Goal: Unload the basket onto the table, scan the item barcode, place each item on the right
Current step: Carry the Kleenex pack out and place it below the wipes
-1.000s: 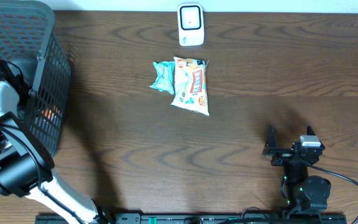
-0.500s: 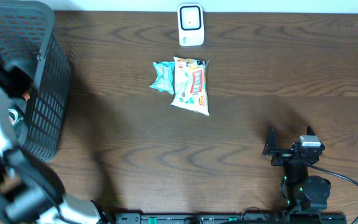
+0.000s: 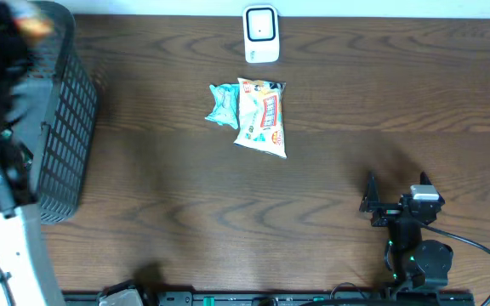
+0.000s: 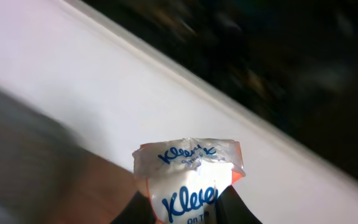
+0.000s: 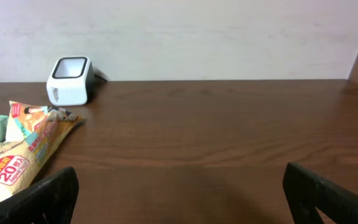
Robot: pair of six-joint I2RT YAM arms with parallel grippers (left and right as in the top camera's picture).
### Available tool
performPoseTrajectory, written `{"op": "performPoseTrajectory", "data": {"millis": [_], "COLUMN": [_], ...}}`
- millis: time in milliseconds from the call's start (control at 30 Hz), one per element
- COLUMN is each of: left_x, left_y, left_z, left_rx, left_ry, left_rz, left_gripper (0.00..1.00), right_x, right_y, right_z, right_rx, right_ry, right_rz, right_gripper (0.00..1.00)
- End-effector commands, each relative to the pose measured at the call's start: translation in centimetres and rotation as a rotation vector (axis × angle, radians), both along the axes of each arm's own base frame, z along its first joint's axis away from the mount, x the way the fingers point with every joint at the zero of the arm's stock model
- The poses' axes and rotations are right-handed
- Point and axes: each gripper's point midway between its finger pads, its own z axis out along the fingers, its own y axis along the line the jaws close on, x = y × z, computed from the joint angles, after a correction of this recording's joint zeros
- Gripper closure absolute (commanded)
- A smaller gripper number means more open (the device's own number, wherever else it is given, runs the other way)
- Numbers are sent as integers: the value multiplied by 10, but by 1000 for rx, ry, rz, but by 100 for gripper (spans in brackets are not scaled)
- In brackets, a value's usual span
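Lifted above basket (image 3: 66, 127), left pincer (image 4: 182, 210) clenches tissue pack (image 4: 188, 177), length seemingly pointing outward; right pincer (image 5: 180, 177) gapes.

Kleenex pack (image 4: 188, 180), lower part out of frame

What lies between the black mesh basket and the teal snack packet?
Only bare dark wooden tabletop, shown in the overhead view.

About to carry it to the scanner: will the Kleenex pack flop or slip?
The Kleenex pack is probably soft and light: its crinkled film top may flop. Its glossy wrap could slip, since the left pincer grips only the lower end.
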Motion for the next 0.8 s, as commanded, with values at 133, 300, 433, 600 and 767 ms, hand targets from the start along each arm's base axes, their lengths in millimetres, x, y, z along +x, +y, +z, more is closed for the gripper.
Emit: {"op": "performPoseTrajectory", "data": {"millis": [133,300,433,600,767], "left_x": [31,46,48,48,42], "left_y": [-161,-181,-194,-202,-197], "left_z": [-99,-191,-252,-305,-319], "left_rx": [247,333,365,373,371], "left_ry": [230,519,695,836,899], "left_rz": [-502,-477,-503,-536,-536], "left_gripper": [92,92,92,47,13], "right_x": [0,0,0,0,0], "right_y": [2,2,2,2,2], "right_z": [-1,-1,-1,-1,-1], "right_rx": [-7,-7,-7,-7,-7], "right_ry": [1,1,1,1,1], "right_rz": [7,7,7,7,7], "right_gripper": [1,1,1,1,1]}}
